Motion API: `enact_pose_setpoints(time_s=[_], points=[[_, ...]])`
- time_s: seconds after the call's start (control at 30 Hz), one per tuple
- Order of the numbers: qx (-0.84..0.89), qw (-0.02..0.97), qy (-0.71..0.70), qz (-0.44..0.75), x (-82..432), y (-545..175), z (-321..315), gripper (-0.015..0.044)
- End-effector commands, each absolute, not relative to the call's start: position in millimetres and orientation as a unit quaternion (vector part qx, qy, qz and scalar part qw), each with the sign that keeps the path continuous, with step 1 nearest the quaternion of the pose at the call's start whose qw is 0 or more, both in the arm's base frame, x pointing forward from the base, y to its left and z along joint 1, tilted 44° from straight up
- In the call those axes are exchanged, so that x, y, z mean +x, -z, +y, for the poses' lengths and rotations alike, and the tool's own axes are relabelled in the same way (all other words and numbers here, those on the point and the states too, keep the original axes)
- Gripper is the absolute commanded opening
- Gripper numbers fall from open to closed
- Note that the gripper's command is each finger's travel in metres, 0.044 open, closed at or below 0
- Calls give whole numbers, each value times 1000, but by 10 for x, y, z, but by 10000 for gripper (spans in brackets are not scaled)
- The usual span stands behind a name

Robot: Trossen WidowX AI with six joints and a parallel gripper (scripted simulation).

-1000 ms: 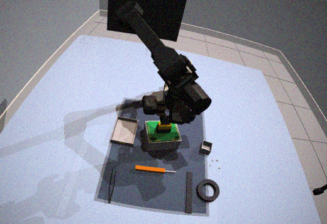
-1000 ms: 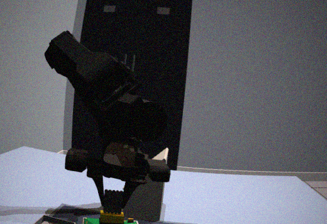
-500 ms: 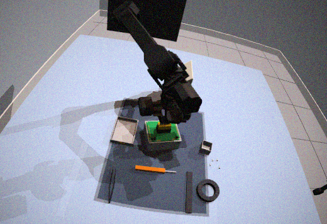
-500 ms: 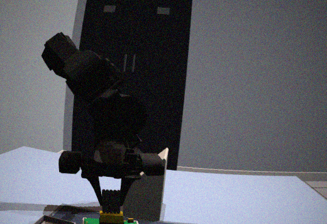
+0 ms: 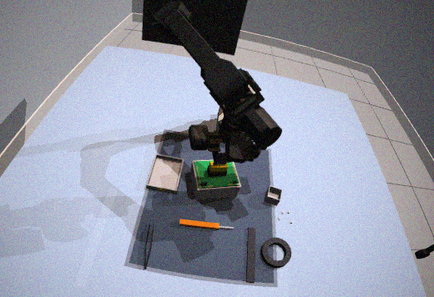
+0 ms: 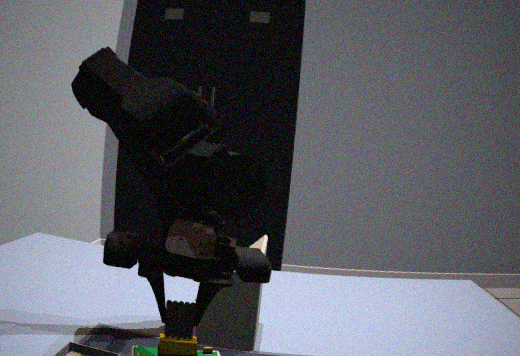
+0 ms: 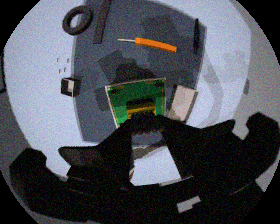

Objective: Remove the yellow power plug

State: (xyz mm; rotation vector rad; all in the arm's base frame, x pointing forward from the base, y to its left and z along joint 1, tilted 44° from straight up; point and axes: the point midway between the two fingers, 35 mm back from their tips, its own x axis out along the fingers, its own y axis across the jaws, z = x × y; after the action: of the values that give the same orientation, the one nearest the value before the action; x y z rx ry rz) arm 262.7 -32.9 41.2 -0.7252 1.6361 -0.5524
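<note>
The yellow power plug (image 5: 219, 166) (image 6: 178, 345) (image 7: 146, 109) stands at its socket on the green circuit board (image 5: 202, 177) (image 7: 156, 90). A black ribbed part rises from the plug's top. My gripper (image 5: 219, 158) (image 6: 180, 320) (image 7: 143, 119) points down and is shut on this ribbed part, with one finger on each side. How deep the plug sits in the socket cannot be told. The grey tray (image 5: 164, 174) (image 7: 184, 101) lies beside the board's block, on its left in the top view, and holds nothing that I can see.
An orange screwdriver (image 5: 199, 224) (image 7: 156, 44) lies on the dark mat (image 5: 217, 259), with a thin dark tool at one side and a black bar (image 5: 250, 255). A black ring (image 5: 264, 253), a small open box (image 5: 273, 197) and several tiny pieces are on the other side.
</note>
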Motion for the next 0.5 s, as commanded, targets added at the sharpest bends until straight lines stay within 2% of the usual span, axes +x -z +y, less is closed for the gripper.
enact_pose_setpoints(time_s=[0.0, 0.2, 0.47], points=[[-273, 612, 197, 716, 2653, -526, -342, 0], [-251, 617, 179, 724, 2662, -572, -370, 0], [-320, 598, 237, 696, 2637, -472, -236, 0]])
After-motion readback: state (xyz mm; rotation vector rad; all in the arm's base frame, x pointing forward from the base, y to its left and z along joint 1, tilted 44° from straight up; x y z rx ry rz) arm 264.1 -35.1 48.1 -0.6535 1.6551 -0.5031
